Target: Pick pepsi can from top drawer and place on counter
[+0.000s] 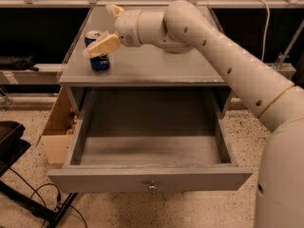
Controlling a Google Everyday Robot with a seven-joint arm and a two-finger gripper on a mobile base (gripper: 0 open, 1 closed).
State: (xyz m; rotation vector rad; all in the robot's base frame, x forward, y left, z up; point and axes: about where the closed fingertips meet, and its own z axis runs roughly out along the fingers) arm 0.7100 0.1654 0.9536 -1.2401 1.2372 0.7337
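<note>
The pepsi can [99, 60] stands upright on the counter [161, 65] near its front left corner. My gripper [108, 28] is just right of and above the can, open, with its fingers spread wide. The lower finger [101, 46] crosses in front of the can's upper part; the upper finger [114, 9] points away toward the back. I cannot tell whether the lower finger touches the can. The top drawer [149, 175] is pulled fully out below the counter and holds nothing; its knob [152, 186] faces the camera.
My arm [228, 56] reaches in from the right over the counter. An open cardboard box [57, 132] sits left of the cabinet. A black stand and cables [19, 175] lie on the floor at lower left. A rail [52, 3] runs behind.
</note>
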